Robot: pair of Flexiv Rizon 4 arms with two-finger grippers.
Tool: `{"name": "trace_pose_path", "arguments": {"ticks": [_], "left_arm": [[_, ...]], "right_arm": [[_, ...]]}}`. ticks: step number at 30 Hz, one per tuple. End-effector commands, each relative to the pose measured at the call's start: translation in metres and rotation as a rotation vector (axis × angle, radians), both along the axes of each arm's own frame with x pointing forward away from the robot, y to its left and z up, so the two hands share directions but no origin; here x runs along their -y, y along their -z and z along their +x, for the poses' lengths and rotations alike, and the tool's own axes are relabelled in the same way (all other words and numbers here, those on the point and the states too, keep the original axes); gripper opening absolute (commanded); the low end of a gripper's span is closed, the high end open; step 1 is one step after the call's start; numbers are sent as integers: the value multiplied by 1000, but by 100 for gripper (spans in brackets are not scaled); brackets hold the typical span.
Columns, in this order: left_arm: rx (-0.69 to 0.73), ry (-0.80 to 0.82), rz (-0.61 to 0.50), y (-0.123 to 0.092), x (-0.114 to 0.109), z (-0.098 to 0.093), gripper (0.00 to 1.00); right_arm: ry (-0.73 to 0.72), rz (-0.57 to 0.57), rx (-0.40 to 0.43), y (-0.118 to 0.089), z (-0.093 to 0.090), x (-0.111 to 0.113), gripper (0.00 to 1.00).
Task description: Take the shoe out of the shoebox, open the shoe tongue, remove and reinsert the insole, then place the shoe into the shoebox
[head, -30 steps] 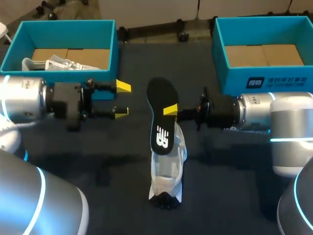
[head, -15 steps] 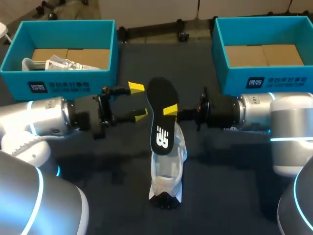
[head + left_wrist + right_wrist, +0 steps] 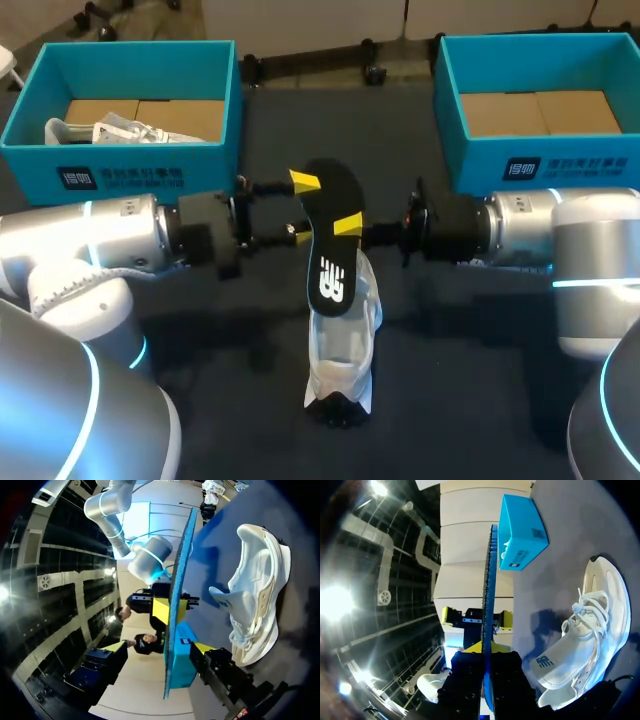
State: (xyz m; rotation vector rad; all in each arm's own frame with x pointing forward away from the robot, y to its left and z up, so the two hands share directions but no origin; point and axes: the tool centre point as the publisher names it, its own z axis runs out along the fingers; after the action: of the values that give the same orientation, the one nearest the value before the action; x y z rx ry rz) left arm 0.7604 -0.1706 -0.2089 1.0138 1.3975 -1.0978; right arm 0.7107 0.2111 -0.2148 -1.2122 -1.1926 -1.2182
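The left fingers (image 3: 305, 183), released, are closing in from the left and now straddling the insole (image 3: 330, 235), which the right fingers (image 3: 348, 224) are clenching above the shoe (image 3: 345, 340) on the desk (image 3: 200, 330), likely readying a handover. Its long axis is running away from the robot, toe end far.

insole (image 3: 328, 262) hides far end of shoe (image 3: 345, 350)

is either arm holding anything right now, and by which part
The right gripper holds the black insole, jaws clamped on its side edge near mid-length. The left gripper, jaws open, straddles the opposite edge without gripping.
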Motion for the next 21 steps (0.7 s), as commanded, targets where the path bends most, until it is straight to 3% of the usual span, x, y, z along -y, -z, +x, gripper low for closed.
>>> {"name": "trace_pose_path", "arguments": {"ticks": [1,6,8,21], "left_arm": [[-14,13,11,5,8,6,75],[-24,15,28,10,11,9,65],[-30,18,28,11,11,9,53],[-17,52,68,12,17,7,39]], "right_arm": [[1,-1,0,0,-1,0,0],[1,-1,0,0,-1,0,0],[1,-1,0,0,-1,0,0],[1,-1,0,0,-1,0,0]]}}
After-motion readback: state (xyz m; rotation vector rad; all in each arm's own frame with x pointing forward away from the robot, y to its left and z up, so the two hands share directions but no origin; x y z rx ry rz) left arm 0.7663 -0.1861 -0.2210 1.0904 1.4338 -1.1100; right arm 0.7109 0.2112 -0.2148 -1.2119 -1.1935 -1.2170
